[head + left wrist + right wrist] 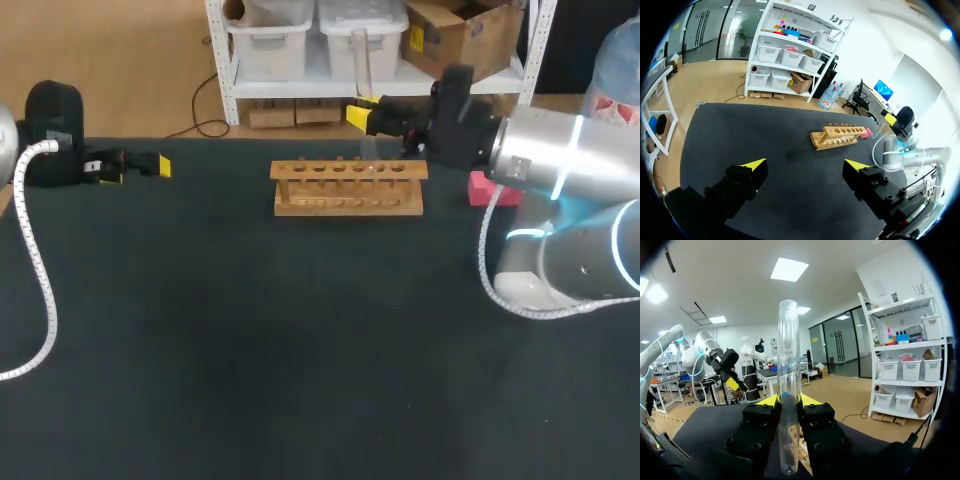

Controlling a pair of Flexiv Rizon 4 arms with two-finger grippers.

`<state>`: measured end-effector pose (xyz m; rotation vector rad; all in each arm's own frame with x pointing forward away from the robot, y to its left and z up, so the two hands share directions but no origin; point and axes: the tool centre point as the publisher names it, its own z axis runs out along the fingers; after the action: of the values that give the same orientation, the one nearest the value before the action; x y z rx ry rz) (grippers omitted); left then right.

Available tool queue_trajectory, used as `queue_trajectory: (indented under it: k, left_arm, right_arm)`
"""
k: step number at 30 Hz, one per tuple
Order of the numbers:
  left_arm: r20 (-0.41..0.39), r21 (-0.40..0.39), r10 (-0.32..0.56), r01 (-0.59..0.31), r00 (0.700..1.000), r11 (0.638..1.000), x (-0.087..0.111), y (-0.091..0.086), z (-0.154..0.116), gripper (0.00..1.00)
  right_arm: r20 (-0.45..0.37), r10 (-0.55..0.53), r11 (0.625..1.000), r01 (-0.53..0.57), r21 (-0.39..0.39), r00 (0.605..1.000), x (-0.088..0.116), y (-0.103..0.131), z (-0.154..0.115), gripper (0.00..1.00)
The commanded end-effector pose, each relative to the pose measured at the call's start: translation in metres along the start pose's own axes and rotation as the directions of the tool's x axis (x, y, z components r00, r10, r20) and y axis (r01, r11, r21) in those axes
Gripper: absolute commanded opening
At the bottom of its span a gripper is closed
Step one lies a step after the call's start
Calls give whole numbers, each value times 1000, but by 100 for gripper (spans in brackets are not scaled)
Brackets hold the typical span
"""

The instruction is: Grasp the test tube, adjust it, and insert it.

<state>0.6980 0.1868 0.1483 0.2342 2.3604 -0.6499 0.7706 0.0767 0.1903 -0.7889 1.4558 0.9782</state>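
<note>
The test tube [788, 350] is a long, clear glass cylinder with an open rim at the top and a rounded closed bottom, and it looks empty. It stands upright, clamped near its lower third between the two yellow-tipped fingers of the right tool [788, 402], one finger pressing from each side.

In the head view the right arm comes in from the right and holds the tube over the far side of the black tabletop [300, 350]. The tube's lower end is just above the top board of the light wooden test tube rack [348, 187], toward the rack's right half. Whether the end is lined up with a hole I cannot tell.

The rack is a long two-tier stand with a row of round holes along its top. A small pink block [482, 186] lies on the tabletop just beside the rack's right end, partly hidden by the right arm.

The left tool [805, 167] hangs over the tabletop's far left part, well apart from the rack, its fingers spread wide and gripping nothing.
</note>
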Motion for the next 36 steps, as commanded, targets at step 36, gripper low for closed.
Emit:
queue_trajectory:
  k: [36]
  left_arm:
    - [-1,-2,-1,1,1000,1000,0,0,0,100]
  right_arm:
    - [16,9,898,-15,440,1000,23,-44,6,0]
